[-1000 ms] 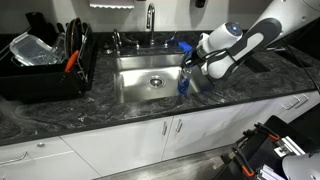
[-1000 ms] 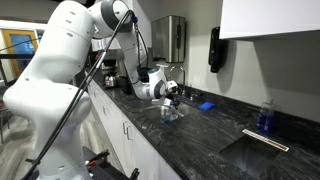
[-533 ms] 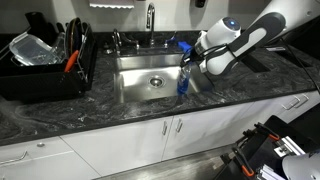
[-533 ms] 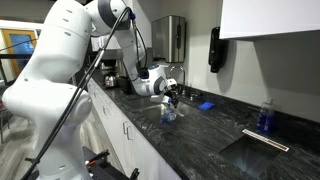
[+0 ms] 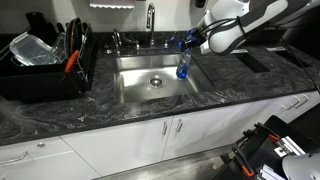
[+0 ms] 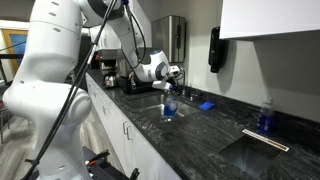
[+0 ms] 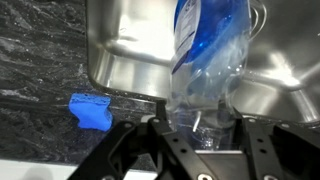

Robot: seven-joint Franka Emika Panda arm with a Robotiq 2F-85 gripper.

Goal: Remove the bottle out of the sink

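The fingers (image 7: 125, 150) grip the bottle (image 7: 205, 60) by its top, and it hangs over the sink (image 5: 135, 92) near the rim. Its cap is hidden between them; whether its base touches steel is unclear. A dish rack (image 5: 45, 78) on the bench (image 5: 100, 112) holds a clear tub (image 5: 30, 48).

No legible text, brand, number or sign is found in any view. Blue print is seen on the bottle (image 7: 205, 45) in the wrist view, but it is too blurred to be read. In both exterior views the bottle (image 5: 183, 68) (image 6: 168, 104) is shown too small for any lettering to be made out.
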